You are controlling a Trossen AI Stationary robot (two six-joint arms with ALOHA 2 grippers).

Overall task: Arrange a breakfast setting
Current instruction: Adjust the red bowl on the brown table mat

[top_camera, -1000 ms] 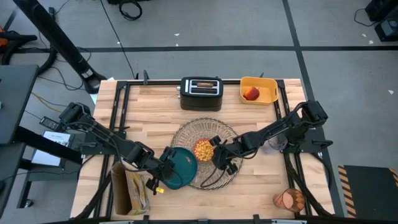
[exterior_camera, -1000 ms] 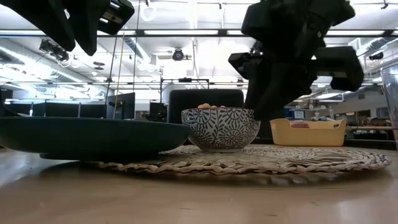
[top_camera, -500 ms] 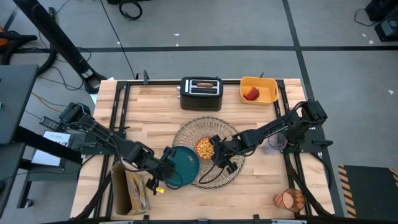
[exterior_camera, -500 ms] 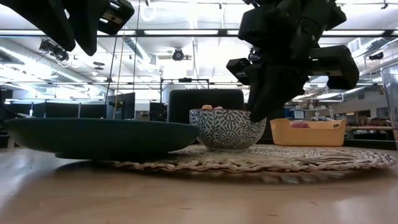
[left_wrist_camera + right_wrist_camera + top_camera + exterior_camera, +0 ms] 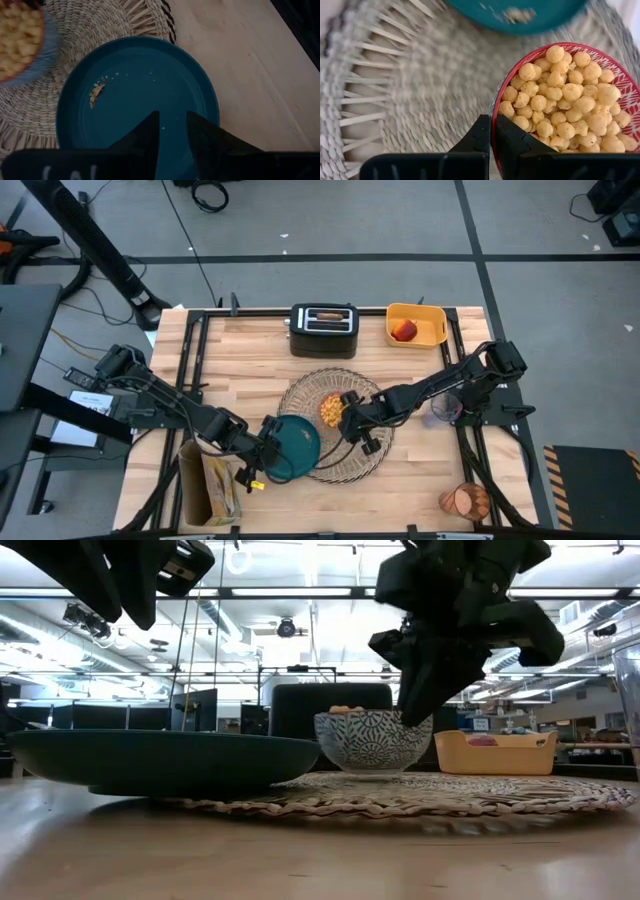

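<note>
- Shifted since a second ago: small cereal bowl (image 5: 329, 411), carried a little toward 1 o'clock over the round woven straw placemat (image 5: 305, 395), and raised in the low view, its foot (image 5: 371, 768) now just clear of the weave.
- Clamped on that bowl's rim: right gripper (image 5: 346, 412), one finger inside the red-lined wall and one outside, as seen from the right wrist (image 5: 493, 131); bowl full of round yellow cereal puffs (image 5: 559, 97).
- Hovering above the dark teal plate (image 5: 293, 447): left gripper (image 5: 270, 450), fingers (image 5: 145, 135) parted and empty in the left wrist view.
- Lying at 7 o'clock of the placemat: the plate, partly on the weave and partly on the bare wooden table (image 5: 243, 350); a few crumbs (image 5: 96, 91) on its surface.
- Standing at 12 o'clock, beyond the placemat: black toaster (image 5: 323, 330).
- Sitting at 1 o'clock, just beside the toaster: yellow bin (image 5: 416, 325) with the red fruit (image 5: 404, 331) inside.
- Placed at 3 o'clock, near the table's right rail: a clear tumbler (image 5: 441, 408), partly hidden by the right arm.
</note>
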